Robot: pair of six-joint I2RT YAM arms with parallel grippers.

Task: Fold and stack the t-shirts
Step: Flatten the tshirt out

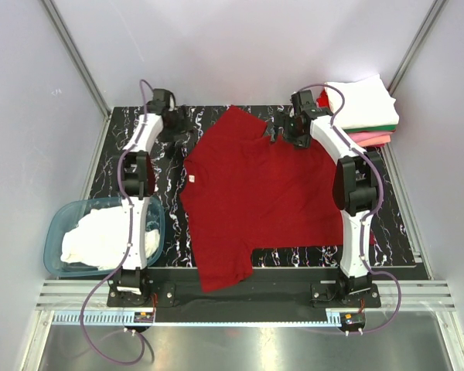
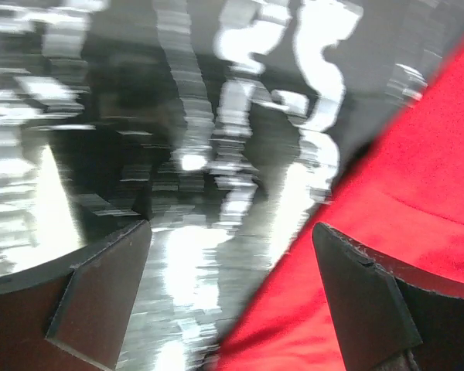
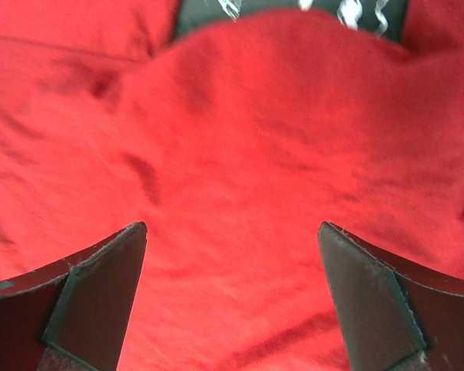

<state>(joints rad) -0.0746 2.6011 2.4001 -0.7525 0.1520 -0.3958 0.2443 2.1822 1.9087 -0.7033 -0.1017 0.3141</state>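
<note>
Dark red t-shirt (image 1: pixel 255 193) lies spread flat across the middle of the black marbled tabletop (image 1: pixel 174 224), one corner draping over the near edge on the left side. At the far left, the left fingers (image 2: pixel 100 297) are spread apart and empty. They sit over bare tabletop at the shirt's far-left edge, with one finger over the red cloth; that view is blurred, so contact can't be judged. At the far right, the right fingers (image 3: pixel 100 294) are also wide apart, gripping nothing, with rumpled red fabric below them. In the far right corner there's a stack of folded t-shirts (image 1: pixel 363 108), white on top, with green, pink and red beneath. At the near left, on the tabletop, a teal tub (image 1: pixel 58 232) holds bunched white t-shirts (image 1: pixel 93 236).
</note>
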